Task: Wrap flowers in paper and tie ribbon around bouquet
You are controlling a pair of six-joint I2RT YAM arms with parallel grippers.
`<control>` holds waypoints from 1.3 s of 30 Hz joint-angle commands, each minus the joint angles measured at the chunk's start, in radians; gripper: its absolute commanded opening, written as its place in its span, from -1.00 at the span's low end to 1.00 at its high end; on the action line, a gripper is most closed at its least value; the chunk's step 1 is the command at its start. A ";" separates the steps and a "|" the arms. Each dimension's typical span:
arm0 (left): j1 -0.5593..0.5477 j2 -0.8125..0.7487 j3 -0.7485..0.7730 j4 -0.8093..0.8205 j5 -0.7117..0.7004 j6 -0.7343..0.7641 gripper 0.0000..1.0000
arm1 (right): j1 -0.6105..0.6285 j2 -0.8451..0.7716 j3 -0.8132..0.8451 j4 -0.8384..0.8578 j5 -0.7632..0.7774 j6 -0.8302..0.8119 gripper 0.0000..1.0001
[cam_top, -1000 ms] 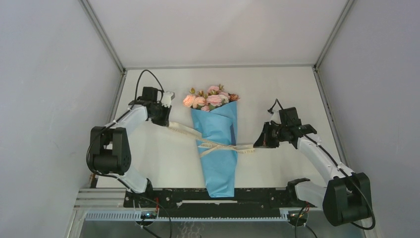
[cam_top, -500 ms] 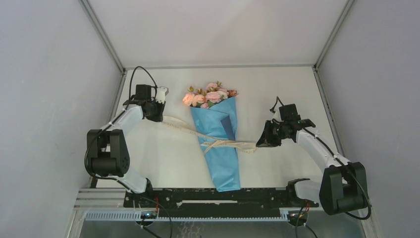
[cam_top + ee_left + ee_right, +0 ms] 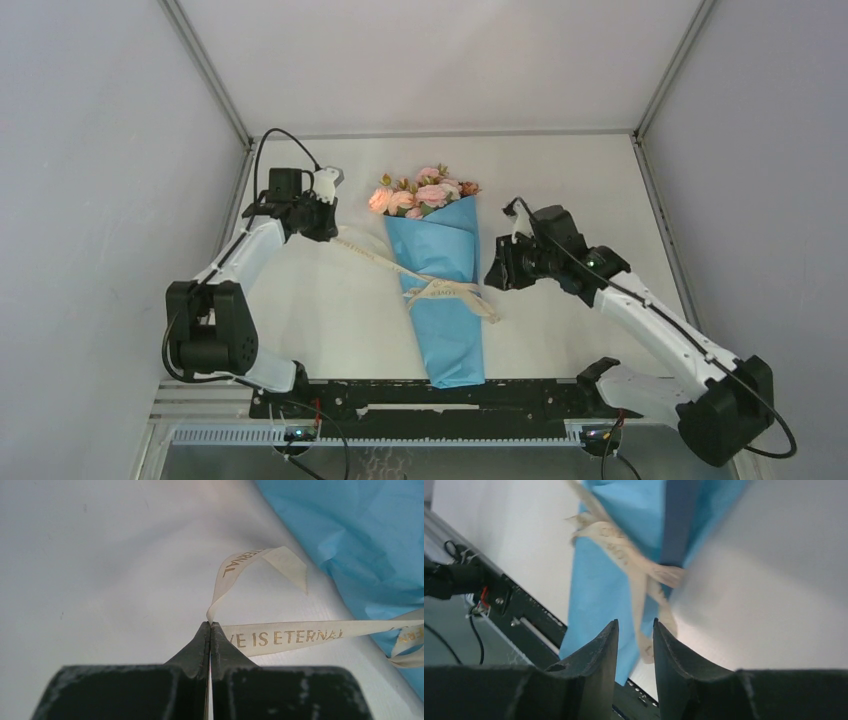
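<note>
White table (image 3: 560, 200) between grey walls; the bouquet (image 3: 437, 250) lies at its middle, flowers (image 3: 420, 196) poking from the far end of the blue paper (image 3: 450, 345); wrapping looks done. The ribbon (image 3: 452, 291) crosses the bouquet's waist in a loose knot. Left of the bouquet, the left gripper (image 3: 210, 626) pinches one tail; right of it, the right gripper (image 3: 635, 624) stands parted, holding nothing; probably only snugging or a bow remains.

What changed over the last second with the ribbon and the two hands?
The right hand opened and let go of the ribbon, whose right end now lies slack by the bouquet, and moved in toward it. The left hand drew its end slightly farther away and leftward, staying shut on it. The ribbon stays crossed over the bouquet.
</note>
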 commanded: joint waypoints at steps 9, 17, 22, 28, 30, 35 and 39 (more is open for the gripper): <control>-0.016 -0.053 -0.032 -0.001 0.063 -0.014 -1.00 | -0.115 -0.047 -0.324 0.312 -0.176 0.360 -0.01; -0.029 -0.069 -0.042 0.000 0.070 -0.023 -1.00 | -0.095 0.143 -0.346 0.452 -0.325 0.357 0.08; -0.029 -0.070 -0.046 -0.001 0.066 -0.025 -1.00 | -0.067 0.216 -0.364 0.559 -0.397 0.390 0.05; -0.030 -0.072 -0.038 -0.003 0.044 -0.020 -1.00 | -0.076 0.243 -0.366 0.525 -0.401 0.375 -0.86; -0.029 -0.072 -0.037 -0.003 0.030 -0.013 -1.00 | -0.109 0.215 -0.364 0.465 -0.365 0.353 -1.00; -0.029 -0.062 -0.034 -0.003 -0.005 0.000 -1.00 | -0.129 0.149 -0.327 0.314 -0.272 0.298 -1.00; -0.029 -0.058 -0.030 0.001 -0.027 0.006 -1.00 | -0.129 0.127 -0.292 0.220 -0.220 0.260 -1.00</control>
